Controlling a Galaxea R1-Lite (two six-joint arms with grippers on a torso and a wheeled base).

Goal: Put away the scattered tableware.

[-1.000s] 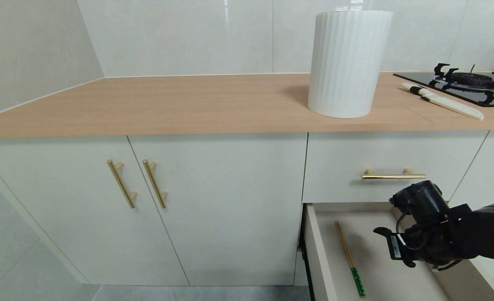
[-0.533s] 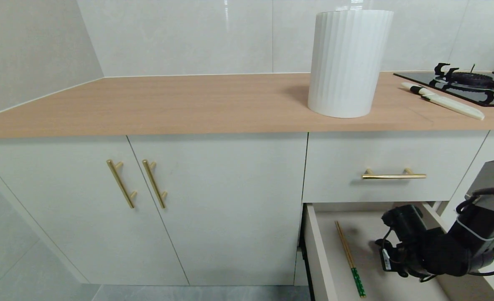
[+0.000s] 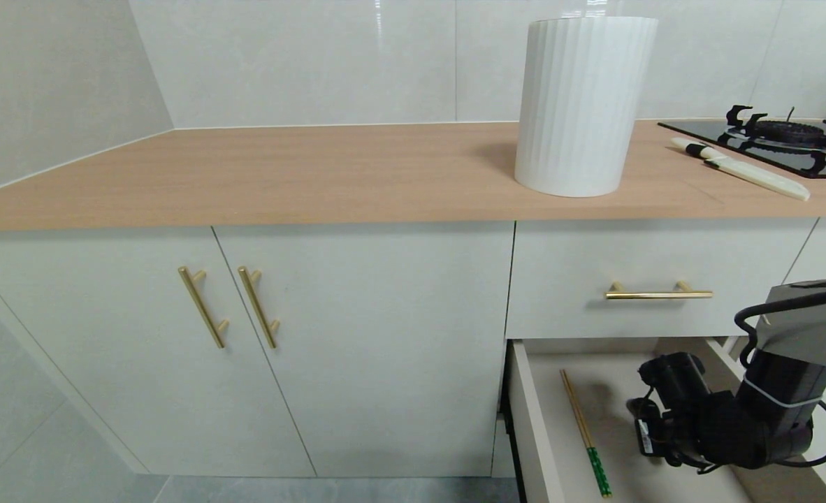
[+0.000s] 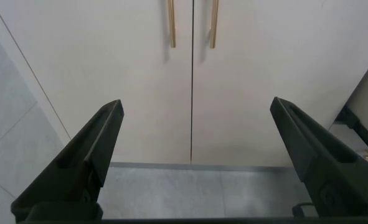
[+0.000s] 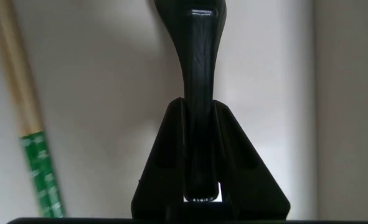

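Observation:
A glossy black utensil handle (image 5: pixel 195 56) sticks out from between the fingers of my right gripper (image 5: pixel 198 124), which is shut on it. That gripper (image 3: pixel 654 436) hangs low inside the open drawer (image 3: pixel 533 419) under the counter, with the pale drawer floor just behind the utensil. A pair of wooden chopsticks with green ends (image 3: pixel 585 433) lies on the drawer floor beside the gripper, and the chopsticks (image 5: pixel 31 143) also appear in the right wrist view. My left gripper (image 4: pixel 196 112) is open and holds nothing, facing the cabinet doors (image 4: pixel 192 74).
On the wooden counter stand a tall white ribbed container (image 3: pixel 579 105) and a white knife with a black band (image 3: pixel 738 170) next to the black stove (image 3: pixel 783 136). A shut drawer with a brass handle (image 3: pixel 657 294) sits above the open one.
My right arm has swung round and sunk a little deeper into the drawer, still holding the black utensil. The chopsticks have not moved.

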